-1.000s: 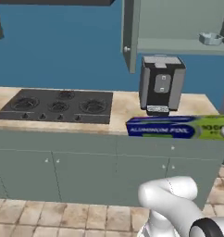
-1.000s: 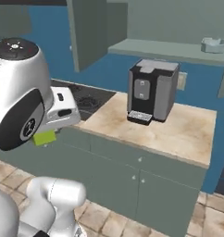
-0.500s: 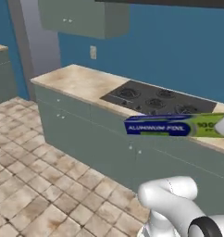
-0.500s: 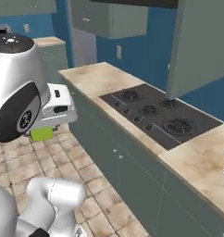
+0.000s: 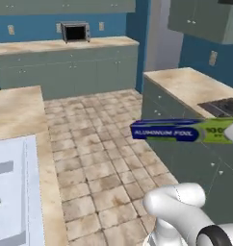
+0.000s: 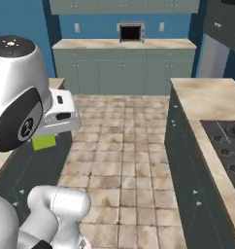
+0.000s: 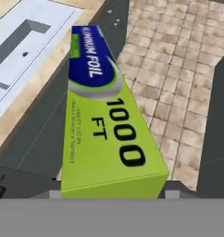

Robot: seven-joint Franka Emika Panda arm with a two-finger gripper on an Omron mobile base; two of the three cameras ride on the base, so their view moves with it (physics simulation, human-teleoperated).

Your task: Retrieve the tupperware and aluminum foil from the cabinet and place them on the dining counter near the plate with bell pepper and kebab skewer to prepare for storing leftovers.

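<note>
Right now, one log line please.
pincer: shut on foil | foil: carried level above floor | base: mid-kitchen, sink at left

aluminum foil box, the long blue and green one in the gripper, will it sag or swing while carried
The long dark-blue and lime-green aluminum foil carton probably stays stiff: its edges look straight. Gripped at its green end with the blue length jutting out unsupported, it may lever or twist in the gripper.

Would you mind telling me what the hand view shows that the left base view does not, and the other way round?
Hand view alone: the lime-green end of the aluminum foil with its "1000 FT" print in full, right at the gripper, whose jaws are shut on the carton. Left base view alone: a microwave on the far counter and the edge of a black hob. Both share: the foil carton held above the tiled floor, beside a pale sink.
</note>
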